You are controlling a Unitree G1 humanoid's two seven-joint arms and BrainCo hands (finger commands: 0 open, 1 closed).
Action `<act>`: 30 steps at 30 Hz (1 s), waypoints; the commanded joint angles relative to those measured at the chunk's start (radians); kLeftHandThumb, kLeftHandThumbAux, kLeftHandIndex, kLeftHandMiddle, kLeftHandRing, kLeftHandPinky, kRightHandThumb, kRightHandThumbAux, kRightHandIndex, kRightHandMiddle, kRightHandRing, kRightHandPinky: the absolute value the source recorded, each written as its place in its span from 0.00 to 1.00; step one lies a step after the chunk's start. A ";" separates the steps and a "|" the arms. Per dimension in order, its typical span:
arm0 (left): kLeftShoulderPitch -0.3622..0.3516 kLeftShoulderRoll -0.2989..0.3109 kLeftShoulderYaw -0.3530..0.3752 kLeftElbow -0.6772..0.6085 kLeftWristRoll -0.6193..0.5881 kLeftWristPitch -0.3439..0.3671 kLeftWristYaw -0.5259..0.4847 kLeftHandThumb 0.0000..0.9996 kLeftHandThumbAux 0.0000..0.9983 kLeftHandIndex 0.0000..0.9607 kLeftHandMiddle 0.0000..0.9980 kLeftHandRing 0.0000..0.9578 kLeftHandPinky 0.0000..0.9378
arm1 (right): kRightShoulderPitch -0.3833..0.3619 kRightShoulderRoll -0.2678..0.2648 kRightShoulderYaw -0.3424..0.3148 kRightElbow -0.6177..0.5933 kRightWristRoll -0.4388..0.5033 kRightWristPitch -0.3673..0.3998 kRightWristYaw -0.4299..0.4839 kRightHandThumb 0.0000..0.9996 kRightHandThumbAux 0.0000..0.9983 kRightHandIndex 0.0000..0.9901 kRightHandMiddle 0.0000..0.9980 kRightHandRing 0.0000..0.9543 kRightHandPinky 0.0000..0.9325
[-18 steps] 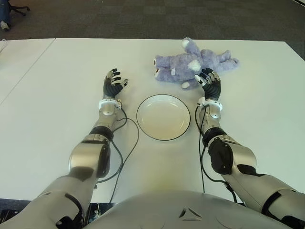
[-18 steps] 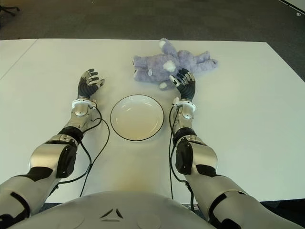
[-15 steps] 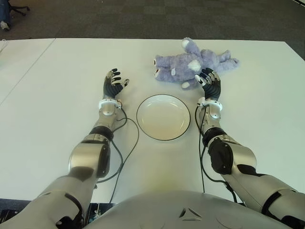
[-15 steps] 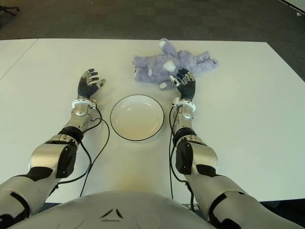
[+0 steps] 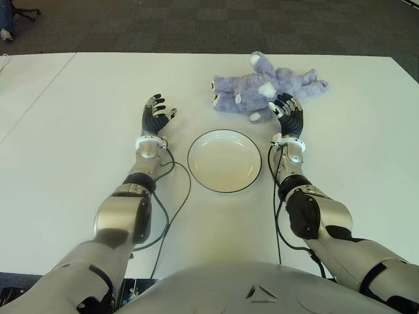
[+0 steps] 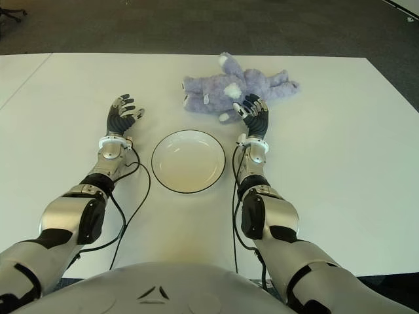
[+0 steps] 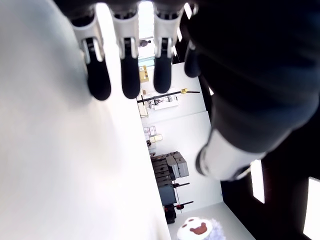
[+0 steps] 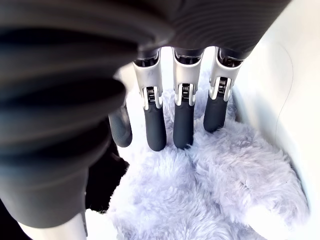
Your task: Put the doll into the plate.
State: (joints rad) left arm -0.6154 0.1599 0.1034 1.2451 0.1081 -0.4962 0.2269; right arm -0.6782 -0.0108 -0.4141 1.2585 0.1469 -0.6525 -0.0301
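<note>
Nothing has visibly moved since the earlier frames: both hands, the doll and the plate stand where they stood.

Left eye view: the right hand [image 5: 288, 116] is raised with fingers spread and holds nothing; its fingertips [image 5: 283, 100] show against the near edge of the purple plush doll [image 5: 265, 87], which lies on the white tabletop [image 5: 78, 118] just beyond the hand. The white, dark-rimmed plate [image 5: 224, 160] sits just inboard of the right wrist, between the two forearms, and holds nothing. The left hand [image 5: 155, 118] shows on the far side of the plate from the right hand, fingers likewise spread and free of any object. Black cables [image 5: 171, 196] trail along the left forearm.

Right eye view: same layout; the doll [image 6: 230, 88] lies ahead of the right hand [image 6: 254, 118], well apart from the left hand [image 6: 120, 118].

Left wrist view: the left hand's fingers [image 7: 129, 75] extend straight over bare tabletop [image 7: 55, 165], grasping nothing; the sole of the doll's foot shows far off.

Right wrist view: the right hand's fingers [image 8: 183, 122] extend straight above the doll's fur [image 8: 210, 190]; whether they touch it cannot be told.
</note>
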 commanded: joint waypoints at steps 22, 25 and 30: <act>0.008 -0.021 -0.069 0.085 0.068 0.117 -0.054 0.19 0.66 0.06 0.10 0.14 0.19 | 0.118 0.022 0.028 0.042 -0.070 0.296 -0.073 0.02 0.83 0.23 0.23 0.24 0.25; -0.002 -0.015 -0.080 0.083 0.075 0.108 -0.065 0.18 0.65 0.06 0.10 0.14 0.20 | 0.113 0.022 0.035 0.041 -0.080 0.296 -0.077 0.02 0.81 0.22 0.22 0.24 0.26; -0.018 -0.011 -0.091 0.080 0.079 0.097 -0.076 0.19 0.65 0.06 0.12 0.18 0.28 | 0.111 0.024 0.040 0.039 -0.093 0.292 -0.080 0.02 0.80 0.22 0.22 0.24 0.27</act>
State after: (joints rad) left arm -0.6577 0.1768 0.0534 1.2692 0.1486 -0.4608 0.2156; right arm -0.7511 -0.0594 -0.3814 1.1632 0.0719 -0.1847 0.0076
